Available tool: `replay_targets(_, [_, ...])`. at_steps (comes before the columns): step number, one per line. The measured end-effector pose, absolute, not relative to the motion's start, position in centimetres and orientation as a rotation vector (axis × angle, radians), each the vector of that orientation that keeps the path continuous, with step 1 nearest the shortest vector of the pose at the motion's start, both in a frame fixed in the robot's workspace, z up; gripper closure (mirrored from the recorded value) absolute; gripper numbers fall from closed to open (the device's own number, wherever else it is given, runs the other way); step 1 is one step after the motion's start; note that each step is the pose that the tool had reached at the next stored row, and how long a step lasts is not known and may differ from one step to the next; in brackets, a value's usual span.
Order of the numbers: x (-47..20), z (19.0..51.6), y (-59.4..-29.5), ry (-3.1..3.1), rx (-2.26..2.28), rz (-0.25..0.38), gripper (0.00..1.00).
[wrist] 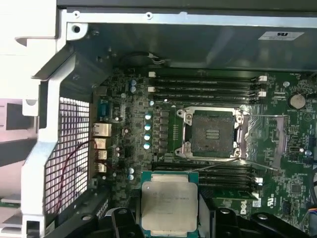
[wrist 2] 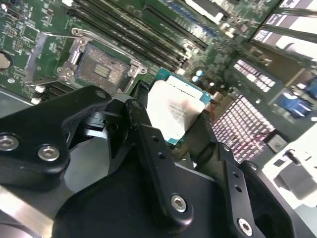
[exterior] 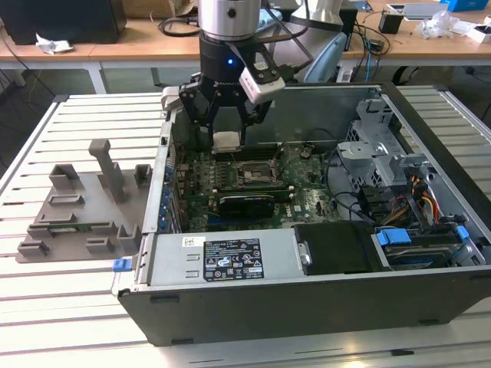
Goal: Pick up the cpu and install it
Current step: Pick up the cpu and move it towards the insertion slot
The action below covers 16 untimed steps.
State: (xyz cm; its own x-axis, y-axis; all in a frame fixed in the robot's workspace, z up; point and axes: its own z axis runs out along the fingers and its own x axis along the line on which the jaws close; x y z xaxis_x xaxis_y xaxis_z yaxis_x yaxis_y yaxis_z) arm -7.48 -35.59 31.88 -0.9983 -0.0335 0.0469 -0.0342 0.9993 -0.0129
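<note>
**Chip in the claw, socket not yet reached**

Pick-up judged done; install half of the job in hand. Claw (exterior: 228, 139) pressed onto the cpu (wrist: 169, 208) from two opposite edges, metal top facing up toward the wrist. No slack visible between the fingers (wrist 2: 148, 144) and the chip's rim in the second wrist view.

Held in the air inside the open computer case (exterior: 230, 264), above the motherboard (wrist: 163, 119) and clear of it. Not over the socket (wrist: 212, 134): hanging just beside it, over the memory slots along one side, as seen in the first wrist view. In the exterior view, on the socket's far side.

Socket apparently ready, with contact field bare and retaining lever swung out. Grey tray (exterior: 77, 207) left well apart on the worktop (exterior: 92, 115), at the exterior view's left.

For seating, by judgement: chip centred squarely over the opening, edges parallel to the frame, keyed corner matched, level descent, light release. Likely risk: a tilted or offset drop onto the fine contacts.
</note>
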Motion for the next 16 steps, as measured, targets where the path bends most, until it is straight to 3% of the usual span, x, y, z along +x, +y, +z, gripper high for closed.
replay_targets(16, [-5.0, 30.0, -33.7, -3.094, 0.052, 0.021, 0.45])
